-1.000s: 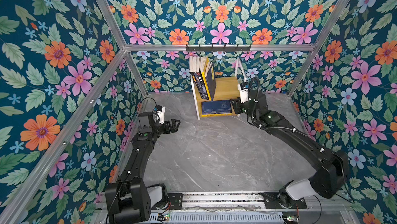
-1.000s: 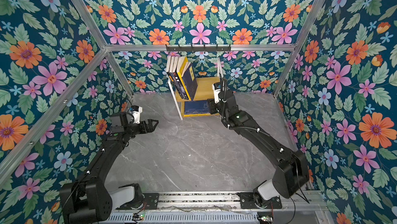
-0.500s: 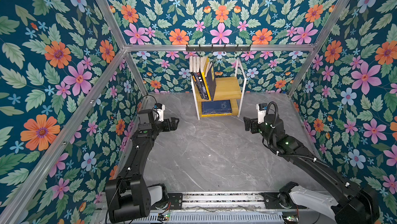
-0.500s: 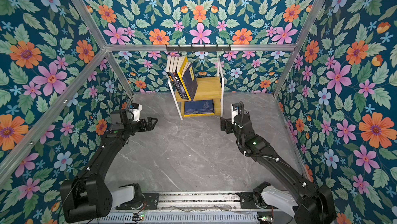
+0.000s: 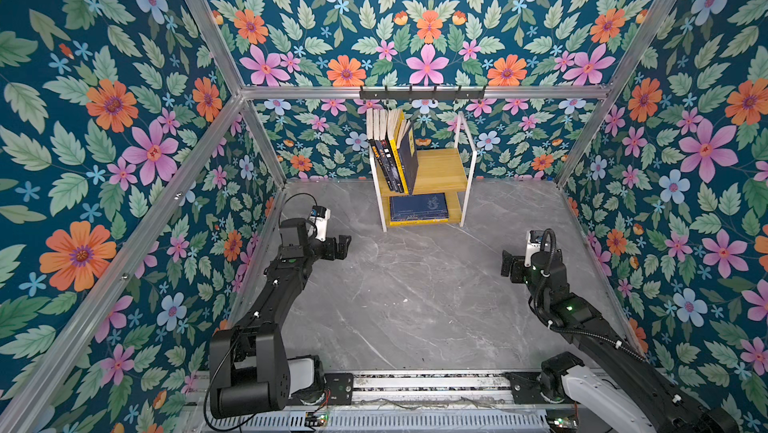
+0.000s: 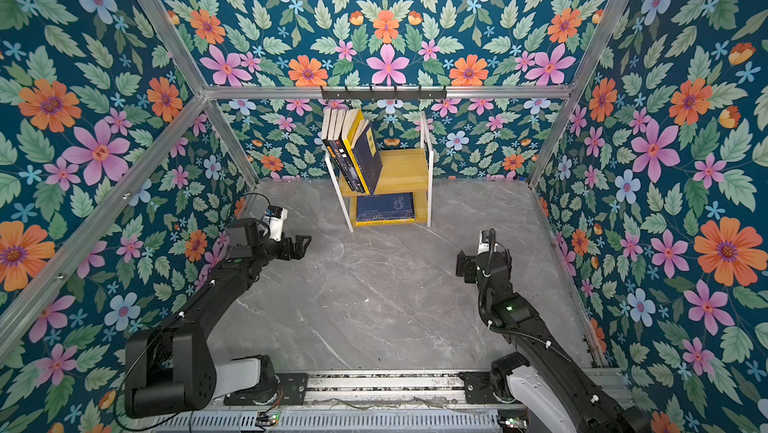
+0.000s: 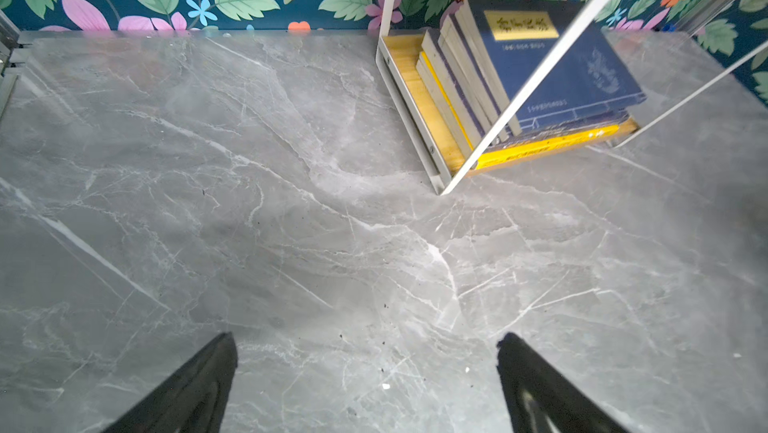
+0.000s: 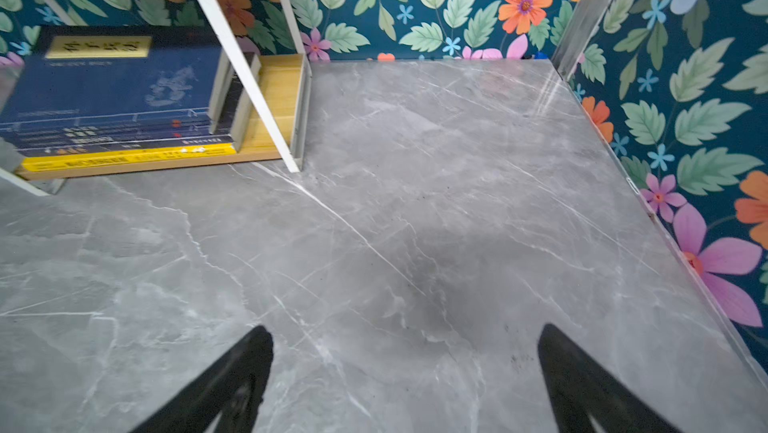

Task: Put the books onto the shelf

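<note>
Left gripper [image 5: 344, 245] and right gripper [image 5: 508, 262] hang empty, jaws spread, over the table [image 5: 415, 298] — no book lies on it — while the shelf [image 5: 440, 166], ahead between them and about equally near each, holds the books [image 5: 395, 148]: leaning upright above, stacked flat below.

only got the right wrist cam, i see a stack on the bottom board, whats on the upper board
Observer: A row of books stands upright at the left end of the shelf's upper board.
Operator: any books lying on the table
Observer: None in both top views; the grey table carries only the shelf.
Operator: left gripper doing what
Observer: The left gripper hangs open above the table's left side, empty.
</note>
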Tool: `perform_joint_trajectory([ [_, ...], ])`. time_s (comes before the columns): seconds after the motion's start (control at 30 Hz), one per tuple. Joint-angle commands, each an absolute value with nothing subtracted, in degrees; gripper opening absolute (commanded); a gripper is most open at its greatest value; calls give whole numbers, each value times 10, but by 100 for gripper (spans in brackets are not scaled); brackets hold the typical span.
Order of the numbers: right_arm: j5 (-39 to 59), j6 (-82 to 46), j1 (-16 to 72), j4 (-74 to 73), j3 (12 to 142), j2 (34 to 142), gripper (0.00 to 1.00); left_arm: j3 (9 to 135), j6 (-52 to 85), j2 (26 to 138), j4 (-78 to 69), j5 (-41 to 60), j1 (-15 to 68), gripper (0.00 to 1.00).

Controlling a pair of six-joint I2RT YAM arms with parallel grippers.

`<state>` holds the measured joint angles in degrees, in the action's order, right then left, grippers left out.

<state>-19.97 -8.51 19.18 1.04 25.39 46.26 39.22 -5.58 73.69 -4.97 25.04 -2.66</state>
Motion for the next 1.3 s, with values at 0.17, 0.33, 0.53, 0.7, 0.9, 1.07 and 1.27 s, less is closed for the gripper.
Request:
perform_joint_trajectory([
  [0.17,-206,-47,144,-140,151,451,99,236,-65,767,-390,216,-27,100],
  [0.33,-193,-43,116,-204,115,465,99,177,-43,801,-530,210,-27,100],
  [0.53,-137,-60,55,-280,97,505,99,128,-37,830,-680,175,-27,100],
  [0.7,-84,-54,23,-326,113,568,99,119,-23,864,-733,143,-26,100],
  [0.9,-70,-44,22,-400,140,657,99,116,-4,932,-821,107,-26,100],
  [1.07,-65,-26,21,-423,161,703,99,154,7,925,-736,70,-26,100],
  [1.27,-36,2,22,-471,173,773,99,161,10,921,-711,50,-22,100],
])
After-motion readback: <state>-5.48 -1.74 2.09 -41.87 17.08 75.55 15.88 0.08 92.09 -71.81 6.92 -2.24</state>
